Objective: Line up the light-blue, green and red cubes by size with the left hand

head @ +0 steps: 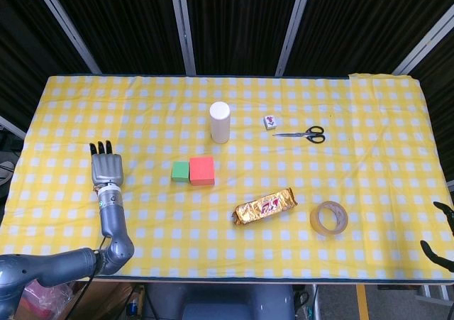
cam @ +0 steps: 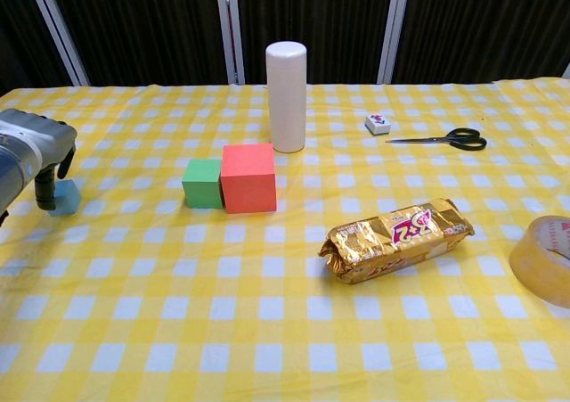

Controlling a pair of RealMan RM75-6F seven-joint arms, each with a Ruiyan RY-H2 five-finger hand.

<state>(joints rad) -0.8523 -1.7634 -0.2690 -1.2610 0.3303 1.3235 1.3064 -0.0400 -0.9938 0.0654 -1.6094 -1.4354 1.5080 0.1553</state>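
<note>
under the left hand (cam: 36, 152) sits the light-blue cube (cam: 64, 197), between its downturned fingers; firm grasp or not, cannot tell. green cube (cam: 203, 183) touches red cube (cam: 248, 177), side by side.

Yellow-and-white checked cloth (cam: 267, 331) on the bench; red cube (cam: 248, 177); green cube (cam: 202, 183); light-blue cube (cam: 65, 197); white cylinder (cam: 286, 97); gold snack packet (cam: 396, 239); black-handled scissors (cam: 445, 138); grey hand (head: 107, 169).

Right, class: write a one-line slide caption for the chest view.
Left hand at the light-blue cube, left of the green cube and red cube standing side by side.
</note>
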